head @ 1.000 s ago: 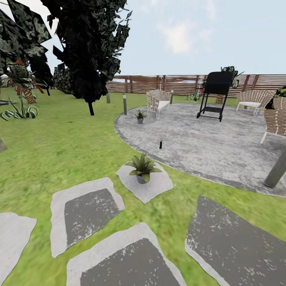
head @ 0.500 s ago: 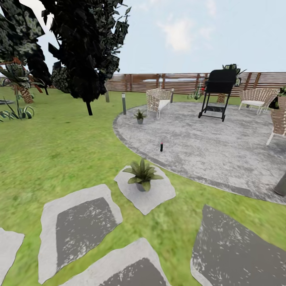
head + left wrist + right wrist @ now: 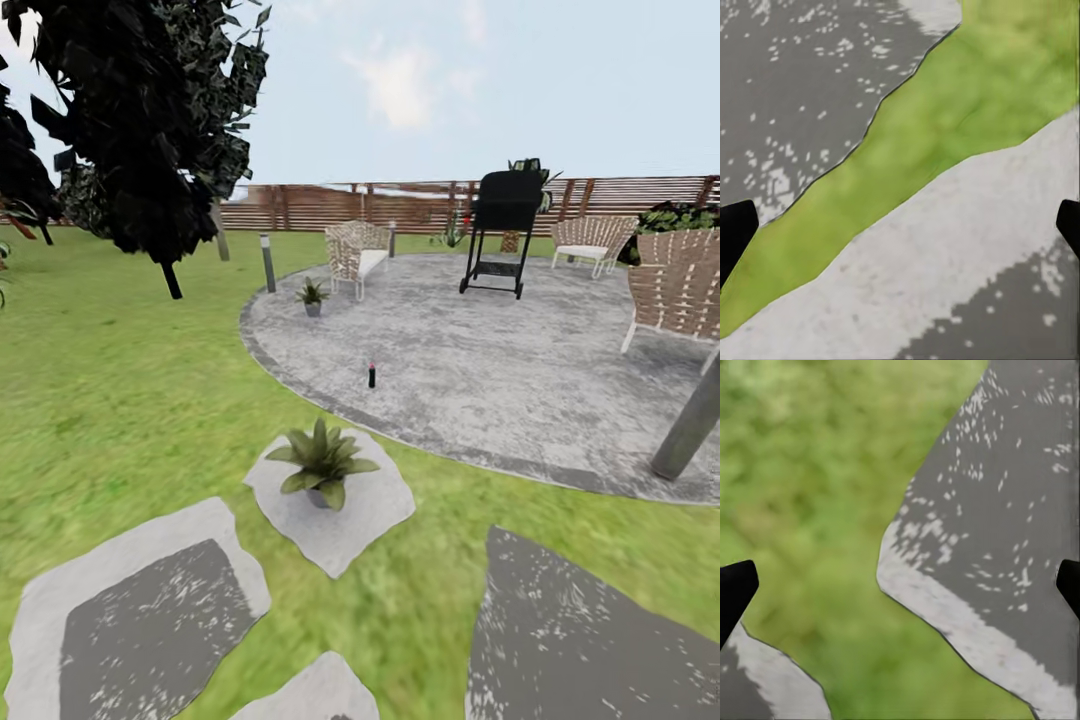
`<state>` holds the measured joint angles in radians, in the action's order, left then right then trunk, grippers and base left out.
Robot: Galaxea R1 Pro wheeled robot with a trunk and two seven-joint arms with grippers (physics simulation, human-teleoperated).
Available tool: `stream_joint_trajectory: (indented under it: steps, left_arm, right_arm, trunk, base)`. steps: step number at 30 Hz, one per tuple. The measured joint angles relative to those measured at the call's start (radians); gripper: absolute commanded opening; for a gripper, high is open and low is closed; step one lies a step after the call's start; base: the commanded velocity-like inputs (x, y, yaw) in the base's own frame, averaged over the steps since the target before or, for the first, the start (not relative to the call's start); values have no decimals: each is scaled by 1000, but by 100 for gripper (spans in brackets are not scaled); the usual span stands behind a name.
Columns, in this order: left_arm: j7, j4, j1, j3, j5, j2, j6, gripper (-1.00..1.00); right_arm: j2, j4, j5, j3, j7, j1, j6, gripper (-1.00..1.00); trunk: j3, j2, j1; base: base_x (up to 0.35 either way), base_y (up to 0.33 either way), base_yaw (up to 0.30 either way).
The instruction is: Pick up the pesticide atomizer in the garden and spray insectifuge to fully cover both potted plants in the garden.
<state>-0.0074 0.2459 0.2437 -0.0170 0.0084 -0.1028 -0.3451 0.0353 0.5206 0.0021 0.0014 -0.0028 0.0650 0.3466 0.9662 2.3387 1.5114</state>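
Atomizer (image 3: 371,375) stands on the patio (image 3: 520,370), well ahead of both claws (image 3: 900,232) (image 3: 900,592), fingers spread apart over stepping stones.

Garden patio under a pale sky

A green lawn (image 3: 120,400) with grey stepping stones (image 3: 140,620) meets a round grey stone patio (image 3: 480,360). On the patio stand a black grill (image 3: 497,230) and woven chairs (image 3: 355,255), one more at the right edge (image 3: 680,285). A slatted brown fence (image 3: 330,207) runs behind. A dark tree (image 3: 150,130) rises at left, near a grey bollard lamp (image 3: 267,262). Light is even and soft.
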Motion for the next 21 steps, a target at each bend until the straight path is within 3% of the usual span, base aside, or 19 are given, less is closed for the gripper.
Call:
stream_joint_trajectory:
  steps: [6, 21]
  left_arm:
    - [0, 0, 0, 0, 0, 0, 0, 100]
    - [1, 0, 0, 0, 0, 0, 1, 100]
  right_arm:
    - [0, 0, 0, 0, 0, 0, 0, 100]
    - [0, 0, 0, 0, 0, 0, 0, 100]
  trunk:
    - [0, 0, 0]
    - [0, 0, 0]
  base:
    - [334, -36, -261]
    - [291, -140, -261]
